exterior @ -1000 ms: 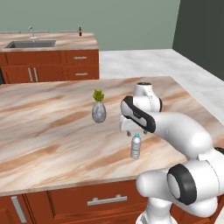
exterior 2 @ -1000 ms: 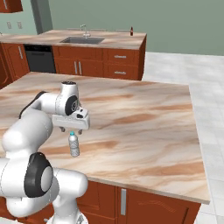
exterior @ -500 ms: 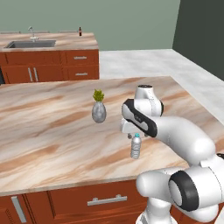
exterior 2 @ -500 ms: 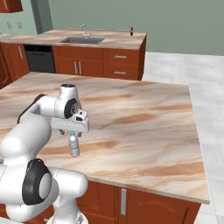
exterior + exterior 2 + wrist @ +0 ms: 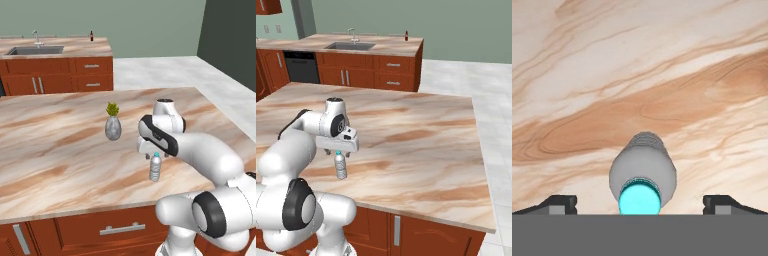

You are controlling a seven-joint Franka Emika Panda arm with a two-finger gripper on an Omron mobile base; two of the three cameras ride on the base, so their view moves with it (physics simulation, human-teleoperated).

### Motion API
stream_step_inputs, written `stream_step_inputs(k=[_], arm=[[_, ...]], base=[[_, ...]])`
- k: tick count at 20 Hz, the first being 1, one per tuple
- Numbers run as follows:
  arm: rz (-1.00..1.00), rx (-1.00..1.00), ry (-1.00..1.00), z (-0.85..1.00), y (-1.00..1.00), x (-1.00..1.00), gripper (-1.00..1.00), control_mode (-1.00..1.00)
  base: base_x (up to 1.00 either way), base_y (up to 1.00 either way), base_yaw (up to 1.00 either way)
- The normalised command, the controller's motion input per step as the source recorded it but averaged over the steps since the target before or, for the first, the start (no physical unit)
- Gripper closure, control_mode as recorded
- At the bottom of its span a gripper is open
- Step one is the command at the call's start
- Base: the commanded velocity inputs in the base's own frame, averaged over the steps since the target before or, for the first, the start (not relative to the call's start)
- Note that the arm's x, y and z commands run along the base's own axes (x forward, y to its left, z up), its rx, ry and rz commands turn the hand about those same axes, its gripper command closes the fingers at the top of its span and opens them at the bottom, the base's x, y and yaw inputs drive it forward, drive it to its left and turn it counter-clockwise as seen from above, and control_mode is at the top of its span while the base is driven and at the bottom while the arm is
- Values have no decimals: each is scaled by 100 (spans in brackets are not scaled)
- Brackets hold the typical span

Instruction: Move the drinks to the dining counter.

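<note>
The clear greyish water bottle (image 5: 155,168) (image 5: 341,166) stands upright near the front edge of the marble island. My gripper (image 5: 154,156) (image 5: 339,153) (image 5: 640,205) hangs straight above it, open. In the hand view the bottle's turquoise cap (image 5: 640,198) sits centred between the two wide-apart fingertips (image 5: 558,204), with nothing touching it. The dark cola bottle (image 5: 91,35) (image 5: 406,35) stands on the far dining counter (image 5: 80,48) (image 5: 391,46), to the right of its sink (image 5: 35,50) (image 5: 349,46).
A grey speckled vase with a green plant (image 5: 113,126) stands on the island, left of my arm. Brown cabinets (image 5: 391,70) run under the dining counter, and white tiled floor (image 5: 491,105) lies to the right of the island.
My gripper has come down towards the water bottle's cap. The bottle and the vase have stayed put.
</note>
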Motion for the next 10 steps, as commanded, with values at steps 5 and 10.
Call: stream_step_inputs(k=[5,10], arm=[[0,0,2,0,0,8,-100,-100],[0,0,5,0,0,0,-100,-100]], base=[[0,0,0],[0,0,0]])
